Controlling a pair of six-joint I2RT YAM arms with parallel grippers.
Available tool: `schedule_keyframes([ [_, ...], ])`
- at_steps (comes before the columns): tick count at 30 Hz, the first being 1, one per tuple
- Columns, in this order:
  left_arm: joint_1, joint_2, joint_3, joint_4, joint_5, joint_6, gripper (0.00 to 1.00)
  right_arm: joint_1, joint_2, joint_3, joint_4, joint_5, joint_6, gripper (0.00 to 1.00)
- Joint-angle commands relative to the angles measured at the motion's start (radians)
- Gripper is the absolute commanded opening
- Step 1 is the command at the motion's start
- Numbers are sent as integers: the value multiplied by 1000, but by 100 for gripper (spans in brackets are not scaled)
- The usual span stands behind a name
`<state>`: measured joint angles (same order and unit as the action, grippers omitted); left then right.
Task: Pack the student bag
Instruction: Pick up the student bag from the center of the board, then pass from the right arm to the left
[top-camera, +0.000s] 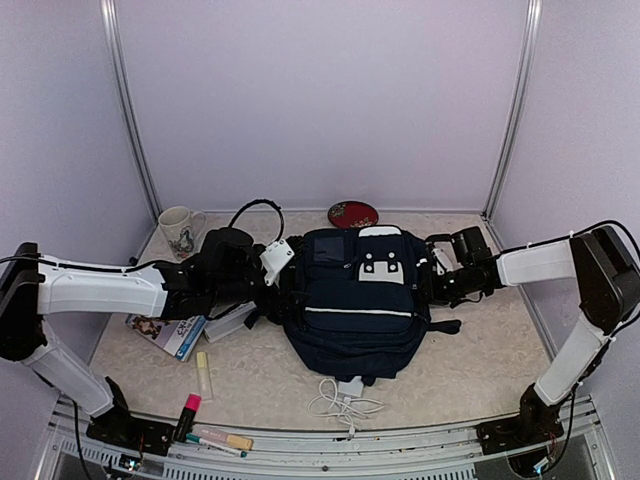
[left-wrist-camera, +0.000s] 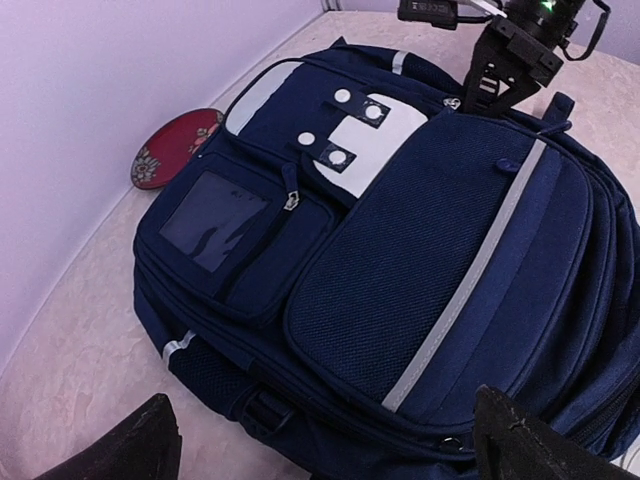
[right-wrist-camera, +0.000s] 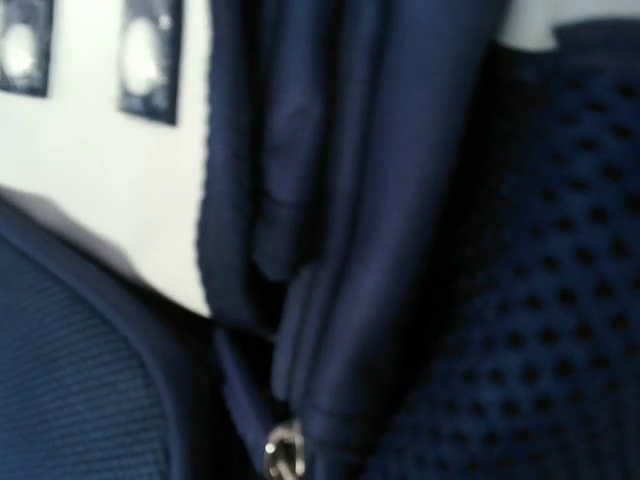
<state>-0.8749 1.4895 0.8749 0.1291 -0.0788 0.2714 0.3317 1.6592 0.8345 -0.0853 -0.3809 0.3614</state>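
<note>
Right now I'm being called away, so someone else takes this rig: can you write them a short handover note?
Left gripper: open at the student bag's left side, empty.
Right gripper: shut against the bag's right side near a zip pull; grip unclear.
Bag lies front up mid-table, zips apparently closed.
Book, highlighter and white cable lie outside it.
Left to do: open the bag, pack them.

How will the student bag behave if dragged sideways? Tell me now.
The student bag is soft fabric, creased beside its zipper, so it would likely sag and stretch rather than move stiffly. Lying flat and broad on the table, it probably will not tip or roll.
</note>
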Motion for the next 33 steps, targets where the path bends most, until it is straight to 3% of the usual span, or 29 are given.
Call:
schedule_keyframes([
  [1,-6,-27,7,-3,110,9,99,10,-124,27,13,-142,-5,0],
  [9,-117,-11,97,0,140,96,99,55,-327,115,62,-296,-7,0],
  [17,-169,7,242,-70,203,135,99,76,-329,287,1,-406,-110,0],
  [24,-162,-129,253,-58,147,136,99,78,-241,581,-231,-409,-328,0],
  [29,-148,-200,256,-103,37,159,99,79,-192,773,-395,-509,-512,0],
  [33,-142,-224,301,-192,0,176,99,88,-171,815,-515,-510,-648,0],
])
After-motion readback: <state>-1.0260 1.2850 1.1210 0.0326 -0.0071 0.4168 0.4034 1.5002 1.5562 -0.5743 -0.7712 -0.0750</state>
